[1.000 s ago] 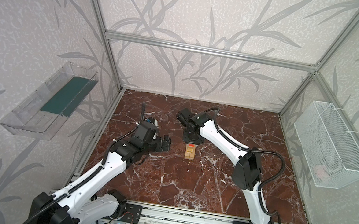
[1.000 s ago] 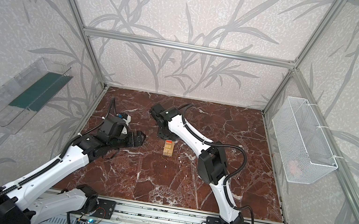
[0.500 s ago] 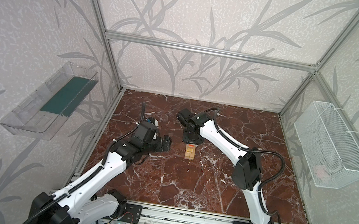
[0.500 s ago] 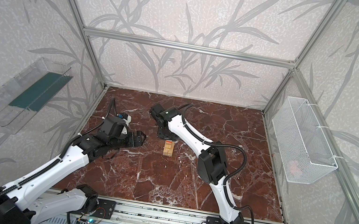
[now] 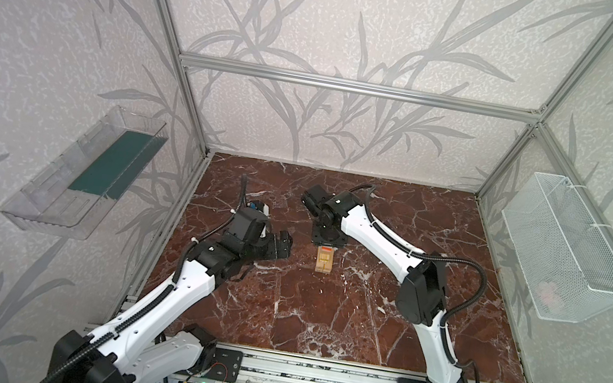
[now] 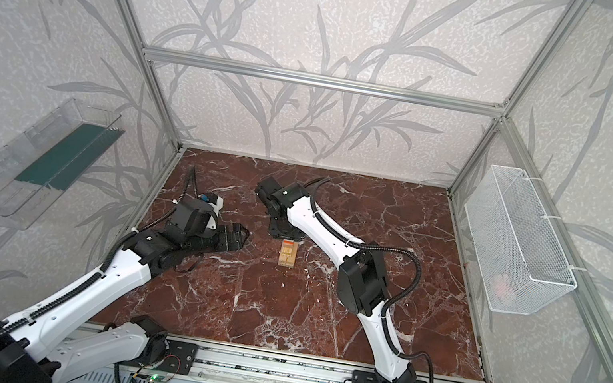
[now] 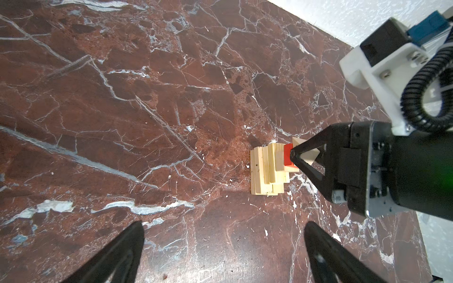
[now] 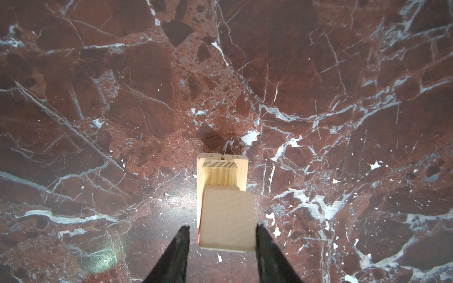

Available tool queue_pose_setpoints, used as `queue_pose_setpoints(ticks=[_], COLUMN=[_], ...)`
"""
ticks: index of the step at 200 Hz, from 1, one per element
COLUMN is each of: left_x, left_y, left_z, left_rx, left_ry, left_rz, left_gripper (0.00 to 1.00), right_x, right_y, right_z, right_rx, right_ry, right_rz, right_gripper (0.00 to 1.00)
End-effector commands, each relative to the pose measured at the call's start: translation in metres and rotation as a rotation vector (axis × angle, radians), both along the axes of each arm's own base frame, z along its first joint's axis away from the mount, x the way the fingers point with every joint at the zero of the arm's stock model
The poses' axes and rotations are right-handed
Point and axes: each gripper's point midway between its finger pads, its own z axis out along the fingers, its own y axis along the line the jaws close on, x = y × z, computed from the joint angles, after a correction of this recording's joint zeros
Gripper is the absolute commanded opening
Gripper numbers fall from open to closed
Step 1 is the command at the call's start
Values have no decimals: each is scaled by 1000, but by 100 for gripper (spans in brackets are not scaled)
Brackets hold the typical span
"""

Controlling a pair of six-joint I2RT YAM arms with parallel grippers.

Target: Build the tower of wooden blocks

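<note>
The tower [image 5: 324, 261] [image 6: 287, 254] stands mid-floor, a narrow stack of pale wood blocks [image 7: 266, 171] with a red cube [image 7: 288, 156] near its top. A pale cube [image 8: 226, 218] sits uppermost, over the red one. My right gripper [image 5: 328, 243] [image 8: 223, 227] hangs straight above the tower. It is open, its fingers flanking that top cube with a visible gap on one side. My left gripper [image 5: 284, 247] [image 7: 224, 224] is wide open and empty, well above the floor left of the tower and pointing toward it.
A white wire basket [image 5: 564, 252] hangs on the right wall and a clear plastic bin [image 5: 89, 173] on the left wall. An aluminium rail [image 5: 308, 374] carrying both arm bases runs along the front edge. Frame posts stand at the corners.
The right gripper's jaws have spread apart around the top cube. Both arms stay almost where they were, and the tower has not shifted.
</note>
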Motion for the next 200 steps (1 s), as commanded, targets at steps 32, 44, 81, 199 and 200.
queue_pose_setpoints(ticks=[32,44,81,199,200], left_x=[-2,-1,15,63,64], left_y=[8,11,39,207,206], left_z=[16,17,10,-45,-45], left_rx=[13,28,119,560,556], left_ry=[-25,-31,-31,-326,-337], left_rz=[15,20,140,620,616], left_gripper=[99,99,100,100,100], right_x=[-13,-18,-29,7,7], right_y=[-24,-34,-89,-346,-347], right_z=[73,83,99,5,4], right_rx=[43,45,41,-296,-295], right_ry=[-103,-136,-296,-700,-702], right_rz=[60,84,119,-148,-148], right_gripper=[68,75,95,99,99])
